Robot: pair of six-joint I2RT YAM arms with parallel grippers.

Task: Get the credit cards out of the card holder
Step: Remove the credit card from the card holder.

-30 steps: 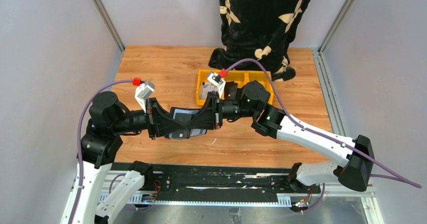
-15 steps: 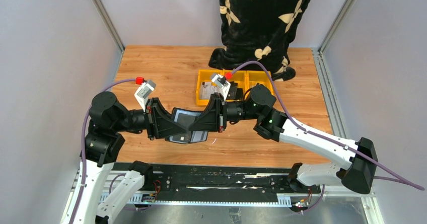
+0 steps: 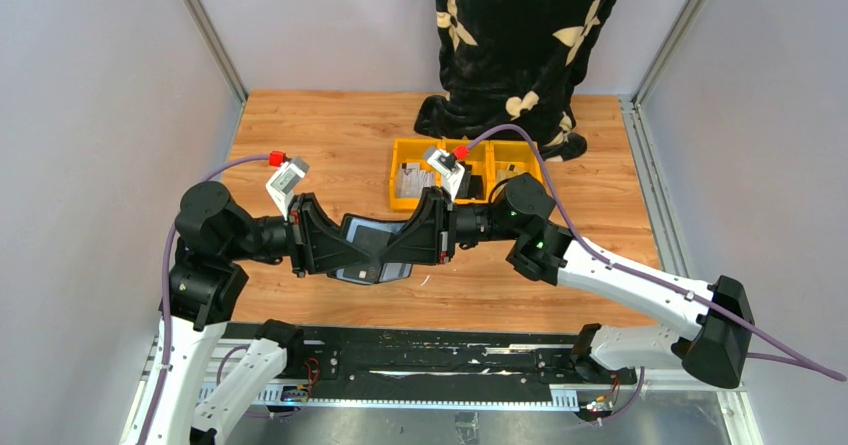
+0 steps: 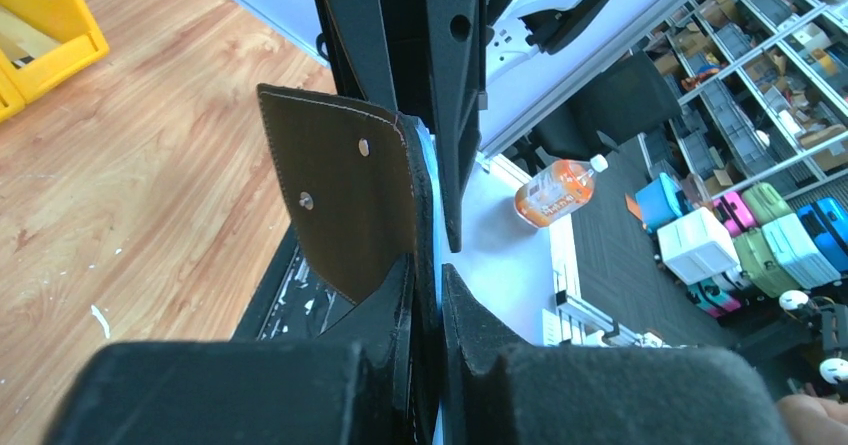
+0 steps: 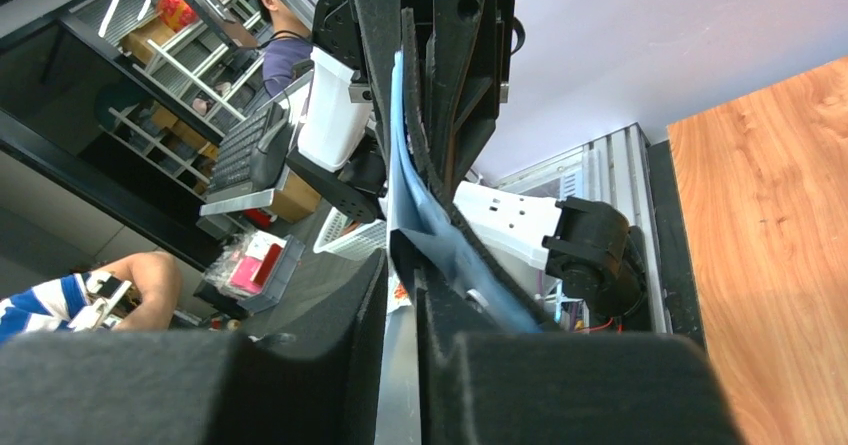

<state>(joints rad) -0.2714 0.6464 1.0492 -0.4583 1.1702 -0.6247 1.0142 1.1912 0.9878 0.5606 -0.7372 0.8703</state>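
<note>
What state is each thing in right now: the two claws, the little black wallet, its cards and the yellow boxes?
card holder: held off the table between both grippers, snap tab undone.
credit cards: dark card with a gold chip showing, not yet out.
left gripper: shut on the card holder.
right gripper: jaws nearly together at the blue edge; grip unclear.
yellow bins: upright, dark items inside.

The black leather-like folding card holder [image 4: 345, 200] is showing pale-blue inner sleeves [image 5: 430, 215]; yellow plastic bins [image 3: 404, 148] are glowing on the brown wood-grain surface [image 3: 320, 135].
</note>
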